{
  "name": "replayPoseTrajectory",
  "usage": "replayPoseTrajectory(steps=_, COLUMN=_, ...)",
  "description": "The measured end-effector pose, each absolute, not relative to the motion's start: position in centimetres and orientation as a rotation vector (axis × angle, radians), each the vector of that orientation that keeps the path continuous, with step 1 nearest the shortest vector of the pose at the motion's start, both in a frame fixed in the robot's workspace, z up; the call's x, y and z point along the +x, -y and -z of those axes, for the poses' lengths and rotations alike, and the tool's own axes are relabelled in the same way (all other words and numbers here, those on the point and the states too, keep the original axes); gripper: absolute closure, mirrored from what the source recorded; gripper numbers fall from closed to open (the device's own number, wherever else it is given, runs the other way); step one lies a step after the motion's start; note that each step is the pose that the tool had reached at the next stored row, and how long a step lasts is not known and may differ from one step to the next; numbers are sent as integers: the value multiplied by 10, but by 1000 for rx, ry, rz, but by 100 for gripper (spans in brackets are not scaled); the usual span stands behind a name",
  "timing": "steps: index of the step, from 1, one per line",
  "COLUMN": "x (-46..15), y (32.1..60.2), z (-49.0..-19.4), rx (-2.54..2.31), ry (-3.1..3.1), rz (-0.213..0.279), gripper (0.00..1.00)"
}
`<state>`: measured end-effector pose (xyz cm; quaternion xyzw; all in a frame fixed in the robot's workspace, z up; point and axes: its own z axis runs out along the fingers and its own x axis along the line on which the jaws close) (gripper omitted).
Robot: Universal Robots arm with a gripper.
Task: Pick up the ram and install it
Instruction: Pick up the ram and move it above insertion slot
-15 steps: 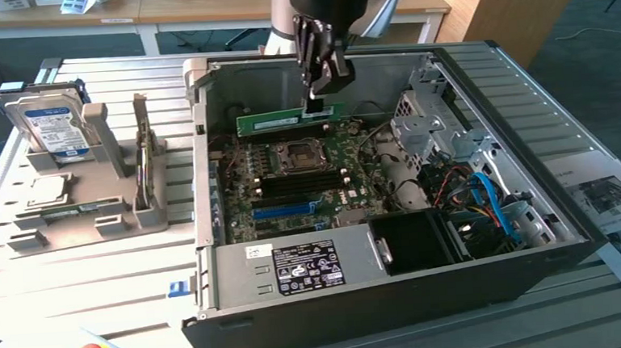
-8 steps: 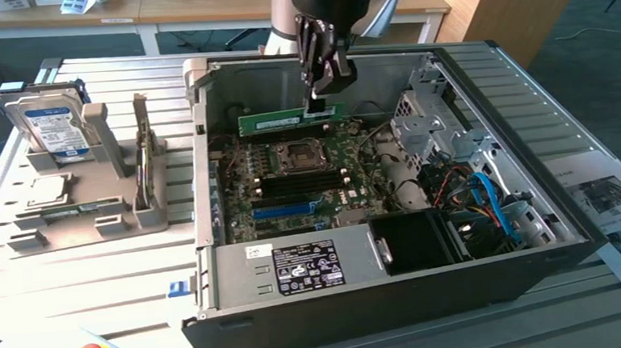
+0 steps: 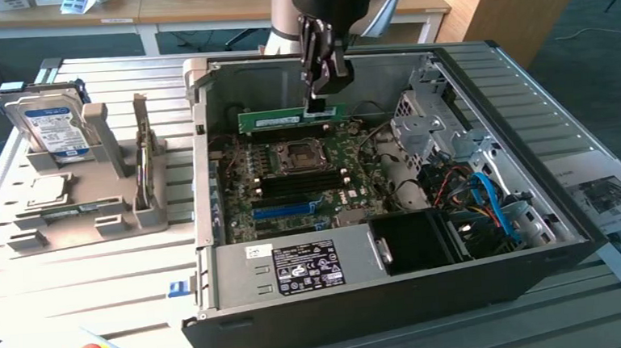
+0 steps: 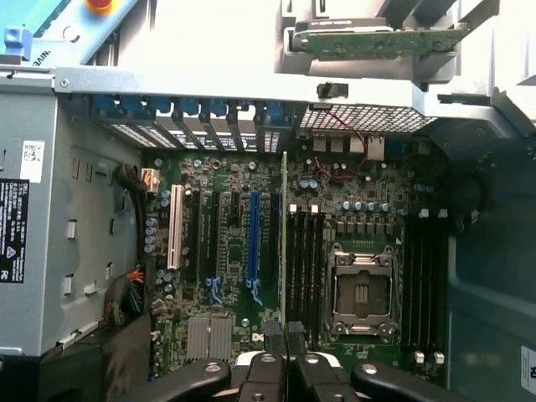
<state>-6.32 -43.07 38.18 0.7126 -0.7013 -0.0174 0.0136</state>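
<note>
At nine o'clock in the exterior view, a hard drive (image 3: 54, 129), a processor chip (image 3: 47, 190) and a second ram stick (image 3: 143, 156) are kept in a grey holder (image 3: 109, 227), well apart from the open computer case (image 3: 405, 298). Toward twelve o'clock of the motherboard (image 3: 290, 191), the ram (image 3: 285, 119) is held level over the board, pinched at its three o'clock end by the gripper (image 3: 322, 100), whose fingers (image 3: 328, 69) are closed narrowly onto its upper edge. In the wrist view the ram (image 4: 285, 243) is seen edge-on between the fingers (image 4: 270, 339), just beside the memory slots (image 4: 306, 260).
</note>
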Motion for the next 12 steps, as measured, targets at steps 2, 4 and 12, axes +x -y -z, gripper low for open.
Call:
replayPoseTrajectory(steps=2, x=-59, y=431, z=-382, rx=2219, ry=2184, rz=55, gripper=88)
replayPoseTrajectory(steps=4, x=-57, y=431, z=-382, rx=2218, ry=2185, rz=55, gripper=88)
replayPoseTrajectory(steps=12, x=-54, y=432, z=-382, rx=2208, ry=2176, rz=76, gripper=88)
